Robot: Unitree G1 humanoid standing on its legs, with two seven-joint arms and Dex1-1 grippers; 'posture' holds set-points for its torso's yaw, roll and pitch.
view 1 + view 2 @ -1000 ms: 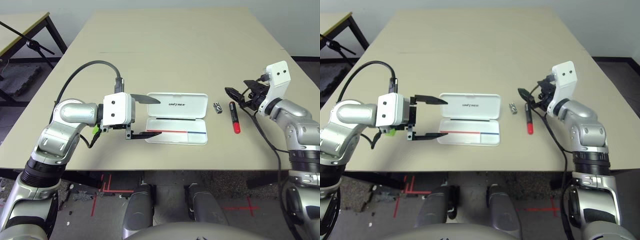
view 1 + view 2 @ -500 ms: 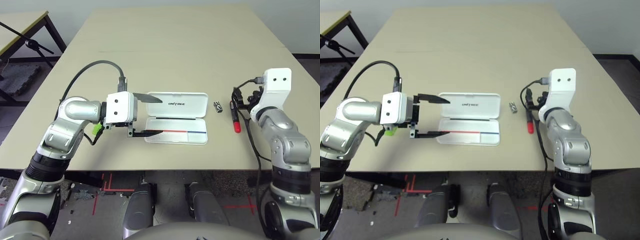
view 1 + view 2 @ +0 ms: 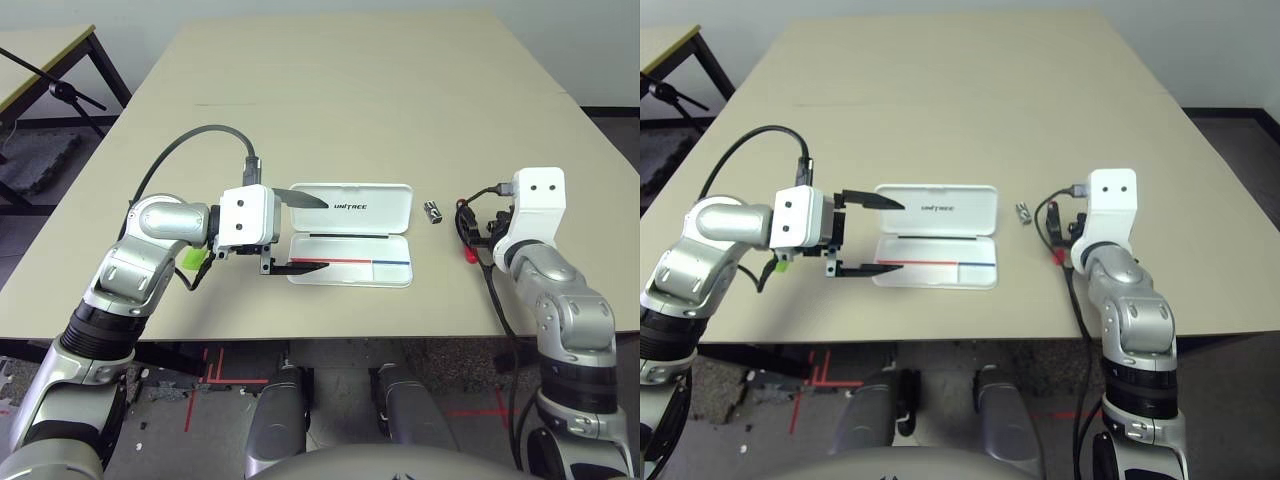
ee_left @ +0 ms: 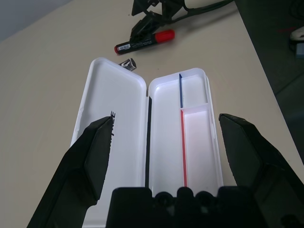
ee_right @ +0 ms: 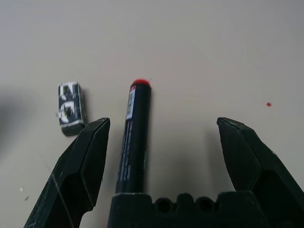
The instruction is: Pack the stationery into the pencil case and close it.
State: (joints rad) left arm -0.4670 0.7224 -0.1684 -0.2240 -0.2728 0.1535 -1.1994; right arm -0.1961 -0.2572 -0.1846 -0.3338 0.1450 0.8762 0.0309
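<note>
The white pencil case (image 3: 380, 212) lies open mid-table, its lid flat toward the far side. A thin black strip runs along the hinge and a red-and-blue edge (image 4: 183, 147) in the empty tray. My left gripper (image 4: 164, 118) is open, level with the case's left end, fingers pointing at it. A lime-green highlighter (image 3: 192, 258) peeks out behind that wrist. Right of the case lie a small dark-and-silver piece (image 5: 70, 107) and the red marker (image 5: 135, 133). My right gripper (image 5: 162, 122) hangs open above the marker, which lies between its fingers but nearer one of them.
A second table with a black stand (image 3: 60, 85) sits at the far left. The far half of the tabletop (image 3: 360, 90) is bare. The case lies a short way back from the table's front edge (image 3: 330, 335).
My right arm has swung inward and turned its gripper down over the red marker. My left gripper has edged slightly toward the case. Both stayed open.
</note>
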